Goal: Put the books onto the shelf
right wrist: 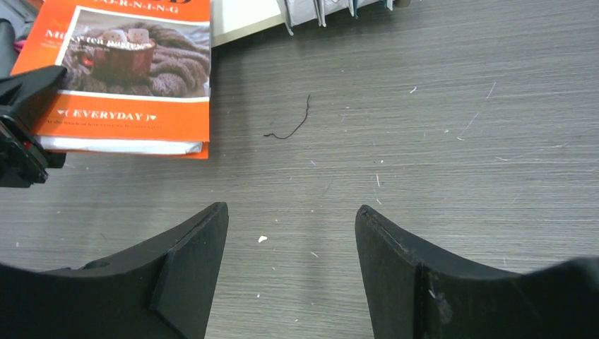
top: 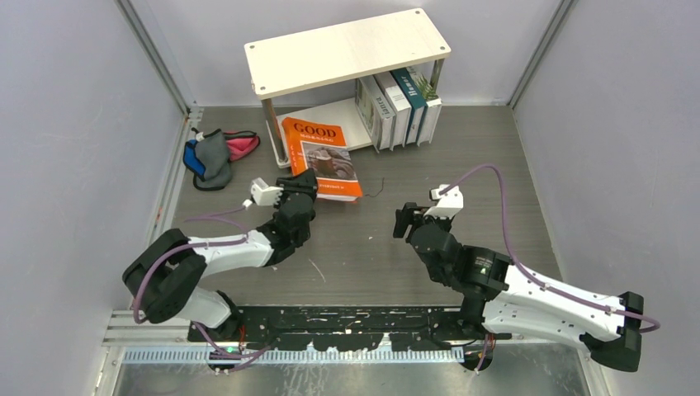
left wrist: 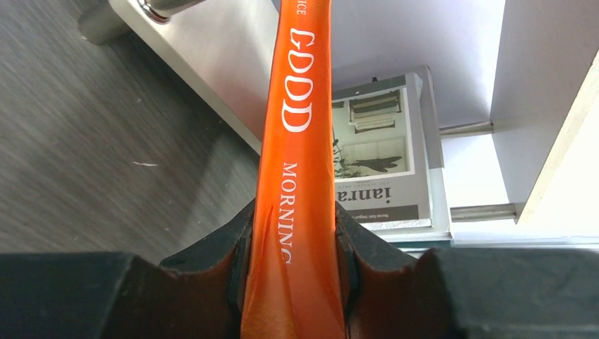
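Left pincer (left wrist: 293,227) clamped on orange book (left wrist: 297,127), spine edge between jaws.

Orange book (right wrist: 127,70) cropped at top, standing books (top: 397,111) partly hidden under shelf (top: 347,49)

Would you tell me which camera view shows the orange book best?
Top external: the orange book shows nearly its whole cover, in front of the shelf. Left wrist shows only its spine, clamped between the left fingers; right wrist cuts off the cover's top.
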Available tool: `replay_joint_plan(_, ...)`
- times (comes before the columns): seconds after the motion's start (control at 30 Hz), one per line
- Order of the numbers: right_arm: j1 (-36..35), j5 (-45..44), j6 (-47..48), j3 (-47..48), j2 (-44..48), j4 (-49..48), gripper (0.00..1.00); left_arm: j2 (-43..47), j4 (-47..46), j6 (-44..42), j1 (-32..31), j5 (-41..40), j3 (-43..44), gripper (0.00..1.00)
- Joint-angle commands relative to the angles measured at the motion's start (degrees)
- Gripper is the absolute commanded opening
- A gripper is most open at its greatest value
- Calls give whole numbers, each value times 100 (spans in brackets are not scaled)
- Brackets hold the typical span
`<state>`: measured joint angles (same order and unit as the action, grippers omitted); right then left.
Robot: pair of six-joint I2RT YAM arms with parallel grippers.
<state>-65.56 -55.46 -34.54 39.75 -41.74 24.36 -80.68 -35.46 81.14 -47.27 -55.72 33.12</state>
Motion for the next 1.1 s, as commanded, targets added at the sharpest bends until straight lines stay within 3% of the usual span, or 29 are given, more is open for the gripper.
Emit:
replay_joint_plan(0.0,326,370,200,42,-171,-525,71,-348,-833,221,268,441,454,35)
replay_joint_plan(0.47,1443,1322,425,87,-650,-922,72,-1771,-1800,668,1148,1160,1141,35)
replay_joint_plan(1.07,1703,1519,440,191,-1157,-1170,72,-2716,-2457,1234,1622,1463,1382,36)
